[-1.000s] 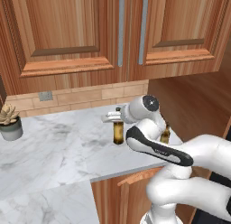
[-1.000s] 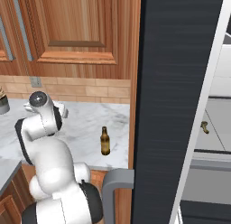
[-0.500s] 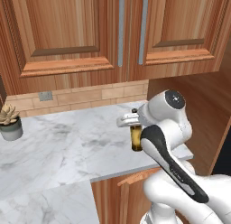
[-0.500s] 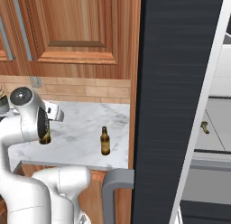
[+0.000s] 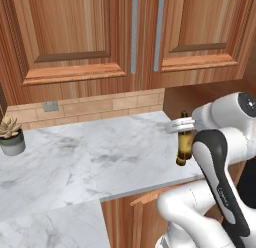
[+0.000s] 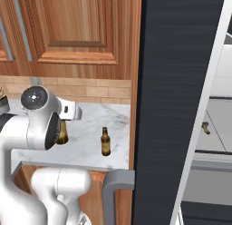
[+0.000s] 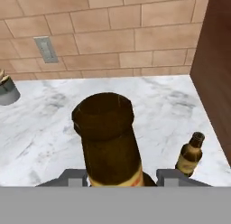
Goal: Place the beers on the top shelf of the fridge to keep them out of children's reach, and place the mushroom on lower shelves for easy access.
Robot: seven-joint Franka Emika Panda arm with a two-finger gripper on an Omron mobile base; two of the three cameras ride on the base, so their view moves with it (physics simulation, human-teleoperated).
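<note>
Marble counter [image 5: 85, 157] under wooden cabinets, brick backsplash behind, dark fridge [image 6: 179, 83] at its right end. Held bottle [image 5: 183, 142] now lifted clear of the counter and carried rightward toward the fridge, upright, where half a second back it hung nearer the counter's middle. Gripper [image 7: 121, 179] clamped on this beer, fingers pressed to either side of its body, neck of the bottle large in the hand view. Second bottle [image 6: 105, 141] standing on the counter near the fridge wall, untouched, same spot as before. Mushroom [image 6: 205, 127] apparently the tiny tan thing lying on a grey shelf inside the fridge, too small to be sure. Meaning for the task: first beer picked up and in transit, top shelf not yet reached; second beer still to fetch after that.
</note>
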